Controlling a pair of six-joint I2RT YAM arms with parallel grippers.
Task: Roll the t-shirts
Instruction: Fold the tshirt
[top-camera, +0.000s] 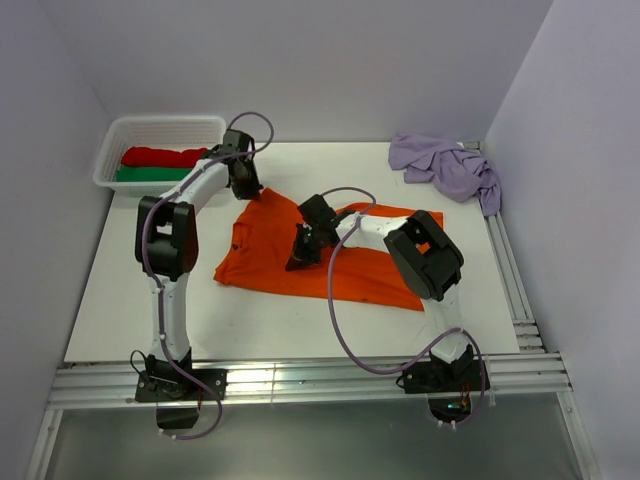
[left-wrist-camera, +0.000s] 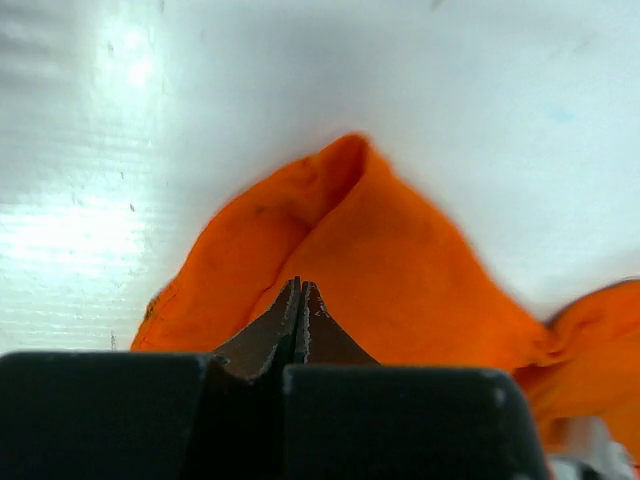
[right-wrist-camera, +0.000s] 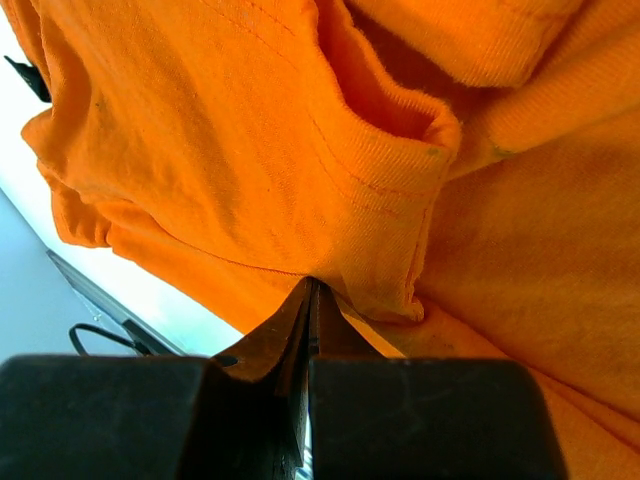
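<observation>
Pinching orange t-shirt (top-camera: 372, 280), right gripper (right-wrist-camera: 310, 285)

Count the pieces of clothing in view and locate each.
4: orange t-shirt mid-table; lilac t-shirt far right corner; red bundle and green bundle in the basket, which may hide more.

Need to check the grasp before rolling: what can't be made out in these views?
- Left wrist view: whether the shut left gripper pinches the orange shirt; its own body blocks the contact.
- Top view: that gripper's tips, hidden by its wrist.
- Top view: lilac shirt layout, crumpled and small.
</observation>
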